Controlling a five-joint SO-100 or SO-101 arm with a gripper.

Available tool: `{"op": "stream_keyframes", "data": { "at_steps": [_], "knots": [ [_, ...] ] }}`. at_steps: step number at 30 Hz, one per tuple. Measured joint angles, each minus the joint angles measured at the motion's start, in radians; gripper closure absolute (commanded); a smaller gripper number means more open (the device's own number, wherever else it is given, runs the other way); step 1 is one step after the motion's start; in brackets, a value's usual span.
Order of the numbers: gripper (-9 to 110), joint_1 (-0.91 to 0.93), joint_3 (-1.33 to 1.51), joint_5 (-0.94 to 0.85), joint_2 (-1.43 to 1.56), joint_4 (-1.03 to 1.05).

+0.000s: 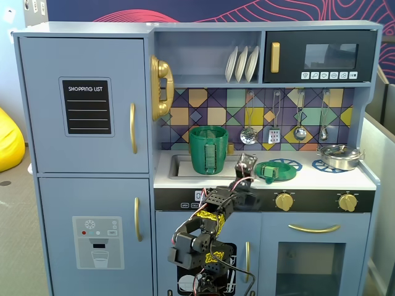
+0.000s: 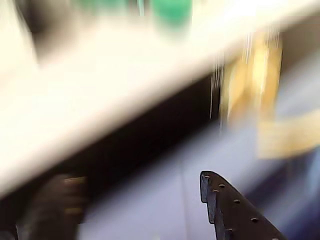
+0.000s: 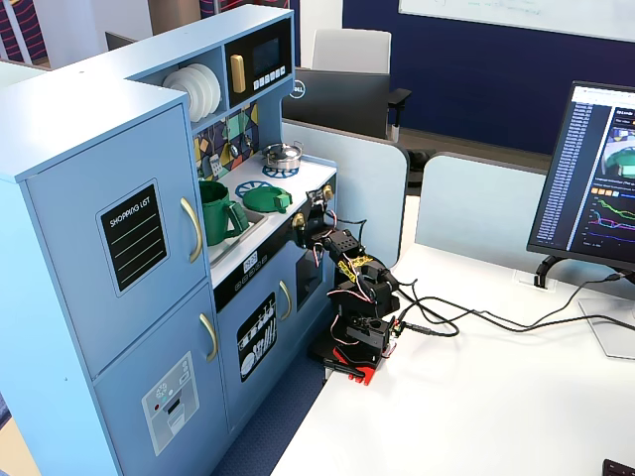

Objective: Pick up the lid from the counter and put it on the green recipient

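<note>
The green lid with its raised tab lies flat on the white counter, over a blue burner ring, right of the sink. It also shows in a fixed view. The tall green recipient stands in the sink, strap handle to the front, and shows in a fixed view. My gripper is at the counter's front edge, just left of the lid and apart from it. In the blurred wrist view the gripper is open and empty, with one dark finger clear. Green blurs at the top are unclear.
A silver pot sits on the right burner. Gold knobs line the black panel under the counter. Utensils hang on the back wall. The arm's base stands on the white desk beside cables.
</note>
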Motion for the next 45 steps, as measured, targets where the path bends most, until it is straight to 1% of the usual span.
{"op": "stream_keyframes", "data": {
  "at_steps": [6, 9, 14, 18, 27, 32, 34, 35, 36, 37, 40, 45],
  "knots": [
    [57, 0.025, 0.000, -0.037, -0.083, -0.253],
    [55, 0.037, -0.023, -0.069, -0.158, -0.334],
    [57, 0.055, -0.097, -0.097, -0.287, -0.400],
    [55, 0.055, -0.147, -0.100, -0.367, -0.431],
    [62, 0.055, -0.242, -0.127, -0.511, -0.471],
    [67, 0.066, -0.301, -0.129, -0.583, -0.472],
    [73, 0.066, -0.321, -0.129, -0.609, -0.477],
    [79, 0.066, -0.330, -0.129, -0.621, -0.480],
    [94, 0.064, -0.339, -0.129, -0.634, -0.485],
    [102, 0.064, -0.347, -0.115, -0.646, -0.494],
    [102, 0.064, -0.356, -0.035, -0.670, -0.546],
    [102, 0.064, -0.368, -0.021, -0.673, -0.568]
  ]
}}
